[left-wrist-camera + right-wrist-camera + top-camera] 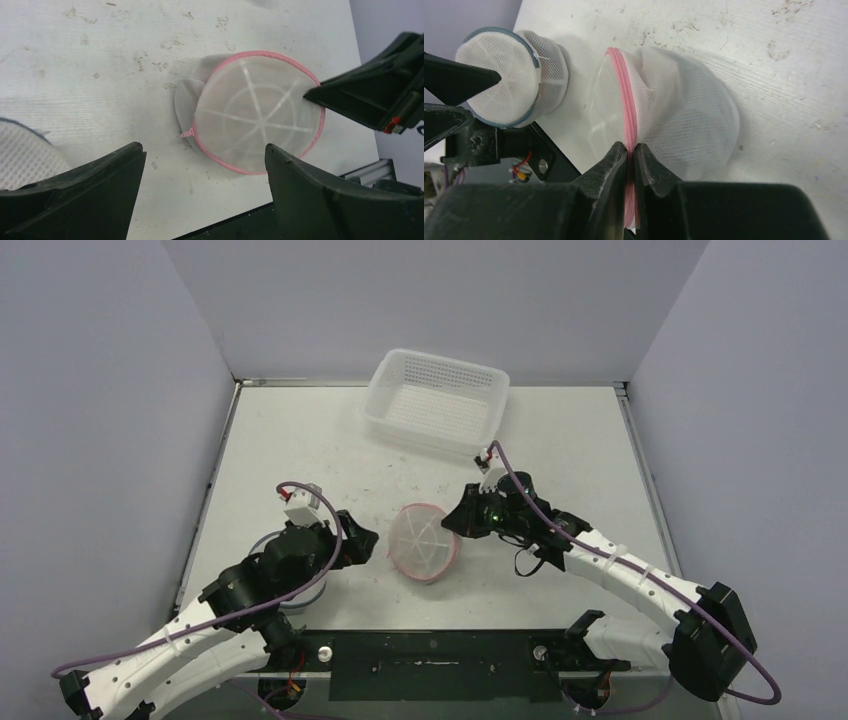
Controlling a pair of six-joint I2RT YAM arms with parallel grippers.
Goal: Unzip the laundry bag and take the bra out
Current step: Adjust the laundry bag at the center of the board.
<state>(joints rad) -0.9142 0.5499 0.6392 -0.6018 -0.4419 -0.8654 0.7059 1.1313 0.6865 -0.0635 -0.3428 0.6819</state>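
Note:
The laundry bag (425,540) is a round white mesh pod with a pink zipper rim (621,85), lying on its side mid-table. My right gripper (631,147) is shut on the pink zipper rim at the bag's right edge, and in the left wrist view the right gripper (312,92) shows as a dark wedge on that rim. The pink zipper pull (188,133) sticks out at the bag's lower left. My left gripper (204,146) stands open just left of the bag (257,112), apart from it. The bra is hidden; the mesh shows only white ribs.
A white perforated basket (437,400) stands at the back centre. A second mesh pod with a blue-grey rim (506,77) lies under my left arm near the table's front-left edge. The black front rail (430,660) runs close below the bag.

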